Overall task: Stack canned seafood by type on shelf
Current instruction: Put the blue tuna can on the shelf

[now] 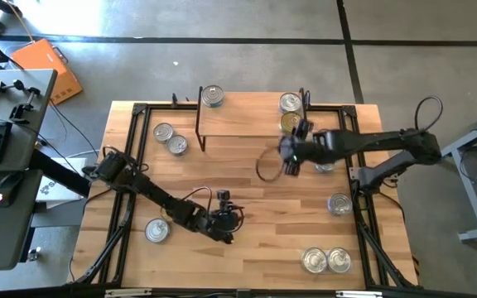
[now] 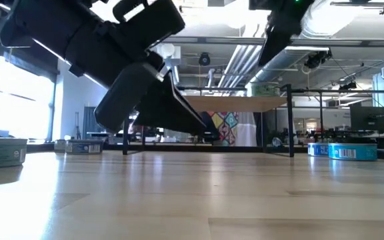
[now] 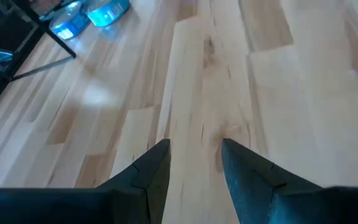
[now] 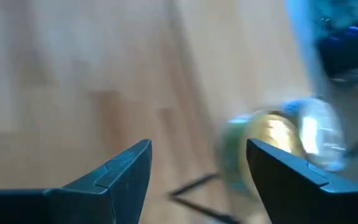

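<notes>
The shelf (image 1: pixel 247 120) is a light-wood board on thin black legs at the table's far middle. On it stand a silver-topped can (image 1: pixel 212 96) at its left end, and a silver-topped can (image 1: pixel 290 103) with a gold-topped can (image 1: pixel 291 123) at its right end. My right gripper (image 1: pixel 288 154) hovers open by the shelf's near right corner. Its wrist view shows the gold-topped can (image 4: pixel 271 142) blurred ahead of the open, empty gripper (image 4: pixel 197 155). My left gripper (image 1: pixel 224 220) waits open and empty (image 3: pixel 196 152) low over the table's near middle.
Loose cans stand on the table: two at far left (image 1: pixel 171 138), one at near left (image 1: pixel 156 230), one at the right (image 1: pixel 339 204), two at near right (image 1: pixel 326 261), two under my right arm (image 1: pixel 326 166). A black frame (image 1: pixel 131 157) borders the table. Bare wood lies in the middle.
</notes>
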